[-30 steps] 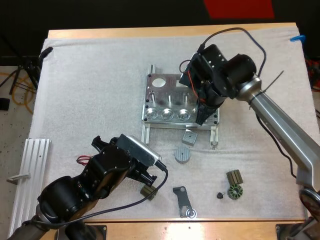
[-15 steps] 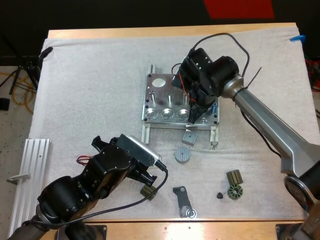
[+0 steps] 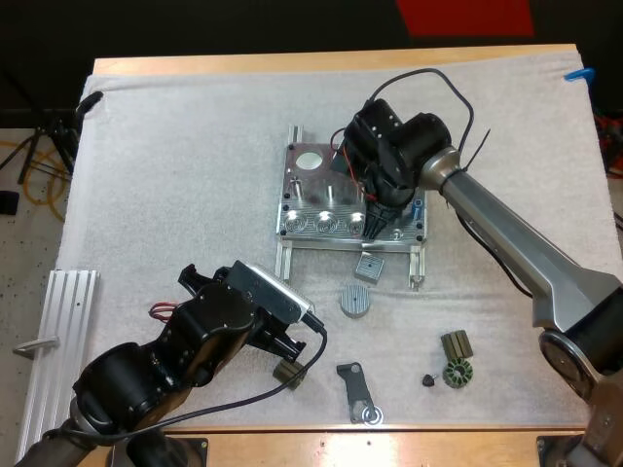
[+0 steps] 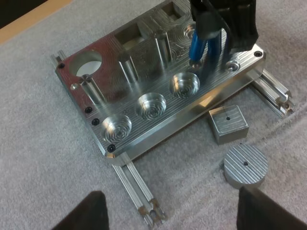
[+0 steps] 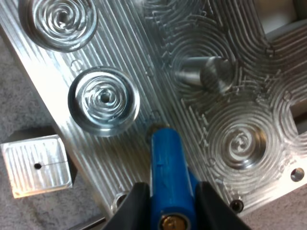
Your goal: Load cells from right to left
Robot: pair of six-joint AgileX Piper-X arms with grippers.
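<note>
Right gripper (image 5: pixel 169 199), clamped on a near-upright blue cell (image 5: pixel 165 158), holds its tip just beside the rightmost visible front-row pocket (image 5: pixel 103 100) of the metal fixture (image 3: pixel 311 190); left gripper (image 4: pixel 180 213), fingers spread, sits well apart.

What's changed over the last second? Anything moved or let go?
The right gripper, shut on the blue cylinder, shifted left along the front right end of the fixture. The cylinder's tip is now beside a round pocket. Nothing was let go. The left gripper, square block and round disc stayed put.
</note>
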